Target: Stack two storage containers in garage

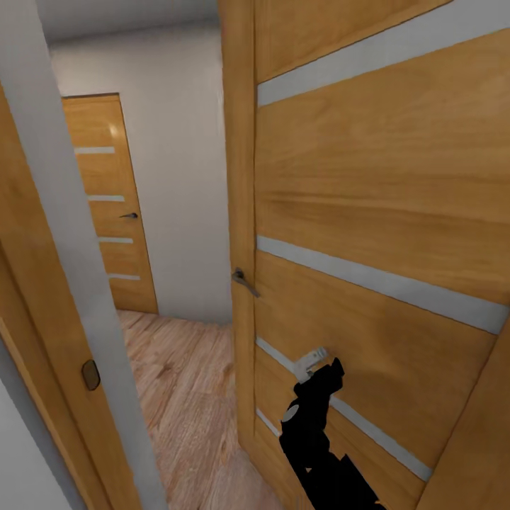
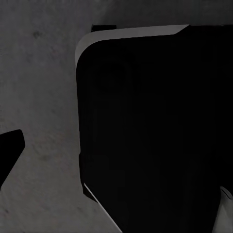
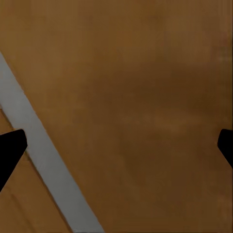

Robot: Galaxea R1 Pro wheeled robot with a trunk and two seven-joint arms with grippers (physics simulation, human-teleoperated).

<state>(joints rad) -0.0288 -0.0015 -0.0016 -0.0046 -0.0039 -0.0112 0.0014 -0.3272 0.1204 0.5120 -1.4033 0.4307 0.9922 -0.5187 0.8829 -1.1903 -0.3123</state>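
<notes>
The two storage containers are out of view. My right gripper [image 1: 315, 363] is held out against an open wooden door [image 1: 368, 212] with grey horizontal strips, below its lever handle [image 1: 244, 281]. In the right wrist view the gripper [image 3: 116, 145] is open, its dark fingertips [image 3: 9, 148] wide apart with nothing between them and the door panel [image 3: 136, 87] close ahead. The left wrist view looks down on dark grey speckled concrete floor [image 2: 39, 97] and the robot's black body [image 2: 155, 126]. The left gripper [image 2: 116, 155] is open, one fingertip [image 2: 9, 150] showing at the picture's edge.
Through the doorway lies light wood plank flooring [image 1: 184, 382] and a white wall [image 1: 177, 177]. A second closed wooden door [image 1: 110, 205] stands at the far end. A wooden door frame [image 1: 78, 283] with a latch plate [image 1: 90, 374] is close on the left.
</notes>
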